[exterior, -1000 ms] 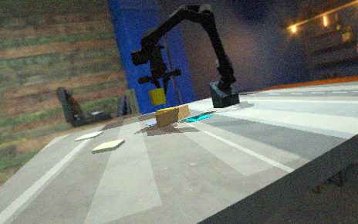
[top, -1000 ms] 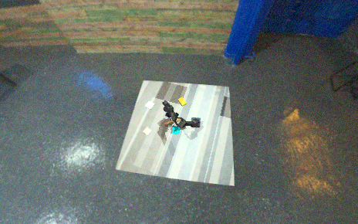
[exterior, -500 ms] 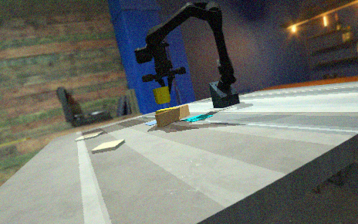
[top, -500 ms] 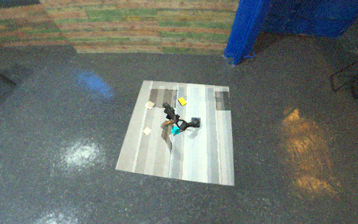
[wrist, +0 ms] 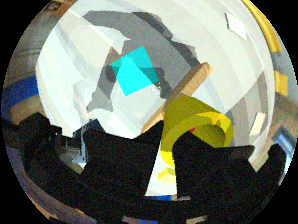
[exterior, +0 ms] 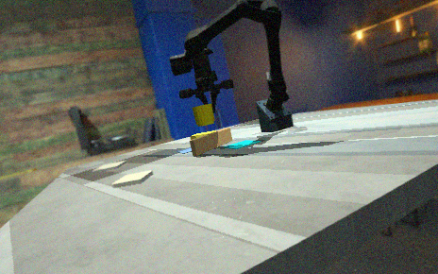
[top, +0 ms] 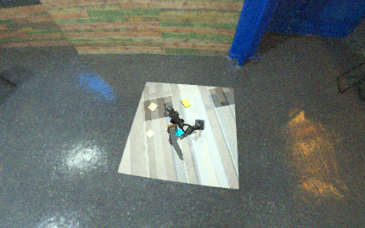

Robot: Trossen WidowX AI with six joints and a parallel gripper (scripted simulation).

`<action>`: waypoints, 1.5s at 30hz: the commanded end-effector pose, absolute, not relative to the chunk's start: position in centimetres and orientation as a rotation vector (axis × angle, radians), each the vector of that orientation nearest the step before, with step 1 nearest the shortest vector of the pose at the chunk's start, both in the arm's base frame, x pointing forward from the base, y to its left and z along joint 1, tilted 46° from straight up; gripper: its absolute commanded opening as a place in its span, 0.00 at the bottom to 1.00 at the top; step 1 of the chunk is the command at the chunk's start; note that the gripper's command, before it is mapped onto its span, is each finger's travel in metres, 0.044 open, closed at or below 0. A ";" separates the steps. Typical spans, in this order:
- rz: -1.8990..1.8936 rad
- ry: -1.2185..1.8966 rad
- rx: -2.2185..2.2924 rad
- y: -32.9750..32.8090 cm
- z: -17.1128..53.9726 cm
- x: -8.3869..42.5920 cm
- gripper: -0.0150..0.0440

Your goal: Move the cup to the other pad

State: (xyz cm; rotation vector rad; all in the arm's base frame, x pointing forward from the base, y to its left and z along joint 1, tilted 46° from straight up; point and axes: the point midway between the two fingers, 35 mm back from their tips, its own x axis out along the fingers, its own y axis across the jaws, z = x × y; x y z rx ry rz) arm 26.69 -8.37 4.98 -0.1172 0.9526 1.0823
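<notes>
Tool: the tool (top: 169, 109) (exterior: 210, 105) (wrist: 166, 124) is gripping the cup, apparently by its wall, one finger seeming to be reaching inside the mouth
Cup: the yellow cup (exterior: 203, 115) (wrist: 192, 111) is hanging just below the tool, clear of the surface (top: 212, 165) (exterior: 189, 227) (wrist: 65, 60)
Reason for height: the wooden bar (top: 171, 126) (exterior: 212, 142) (wrist: 195, 82) is standing low beside the cup's path, so the lift is probably serving to get the cup over it
Pads: the cyan pad (top: 179, 133) (exterior: 242, 145) (wrist: 134, 70) is lying below the tool, beyond the bar, and seems to be waiting as the goal; the blue pad (top: 170, 119) (exterior: 185, 151) is lying on the bar's other side, probably marking the start
Cup's look: its plain yellow wall is looking thick and round, its rim is catching light, and it is hanging near upright
Marbles: a speck of red is showing inside the mouth, likely a marble; how many are riding there, I cannot tell
Next: the carry is calling for a level, slow move, as tipping or clipping the bar could be spilling marbles
</notes>
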 end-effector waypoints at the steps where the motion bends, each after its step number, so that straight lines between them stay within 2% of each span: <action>1: 1.083 0.953 -0.103 -7.7 5.4 26.3 0.25; 45: 1.084 0.953 -0.100 -2.0 10.6 23.3 0.25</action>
